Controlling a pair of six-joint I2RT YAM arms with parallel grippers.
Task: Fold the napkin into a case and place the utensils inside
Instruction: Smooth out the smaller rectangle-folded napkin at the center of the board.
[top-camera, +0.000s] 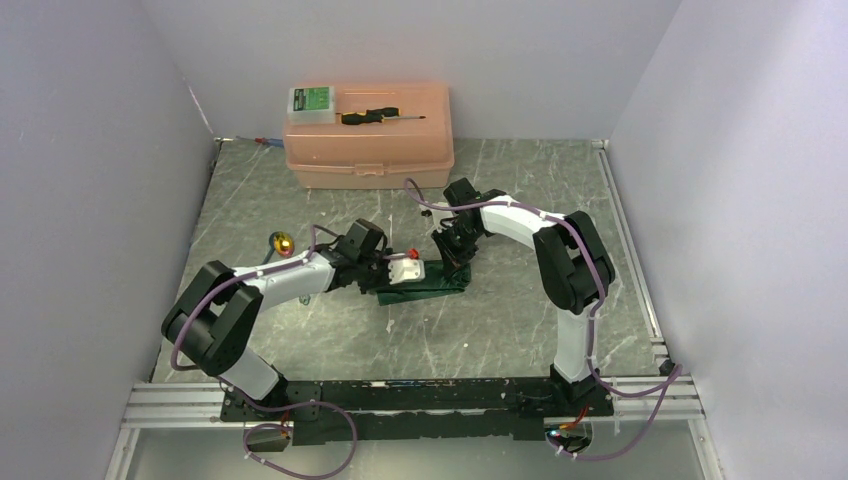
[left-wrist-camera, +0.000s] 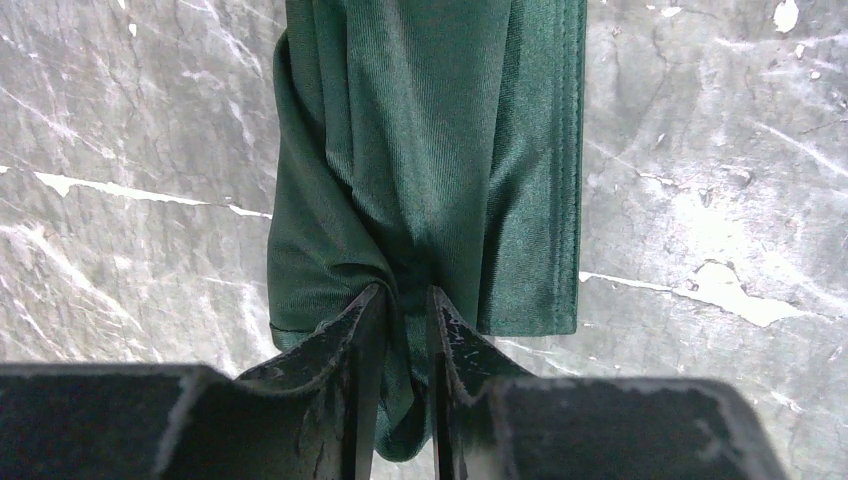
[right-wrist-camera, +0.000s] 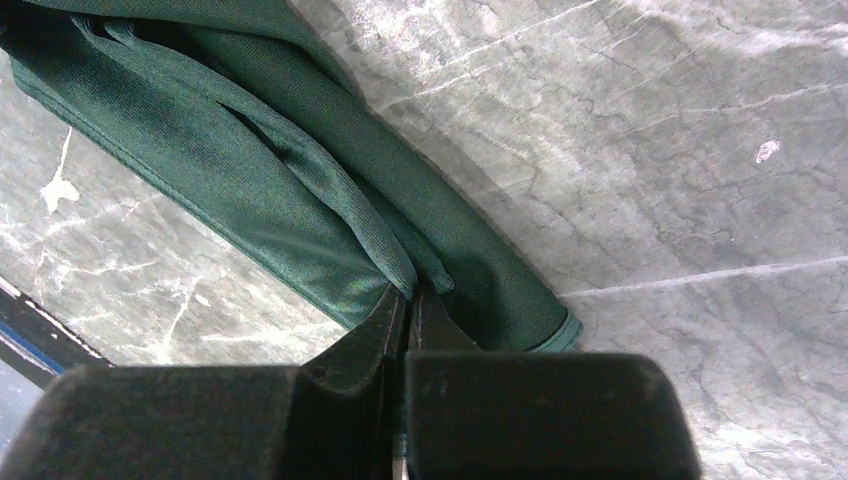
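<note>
The left gripper (left-wrist-camera: 405, 297) is slightly open over the napkin and the right gripper (right-wrist-camera: 410, 295) is clenching a fold of it at the centre of the table (top-camera: 400, 345), partly hiding it; the gold-headed utensil (top-camera: 283, 242) is lying well apart, handle unclear.

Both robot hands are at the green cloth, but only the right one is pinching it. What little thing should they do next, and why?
Probably close the left gripper on the napkin first, then carry that layer over for the next fold. The left gripper is slightly open and only the right gripper is shut on the napkin, which lies bunched in a narrow strip, not a case yet. The gold-headed utensil lies apart on the table.
</note>
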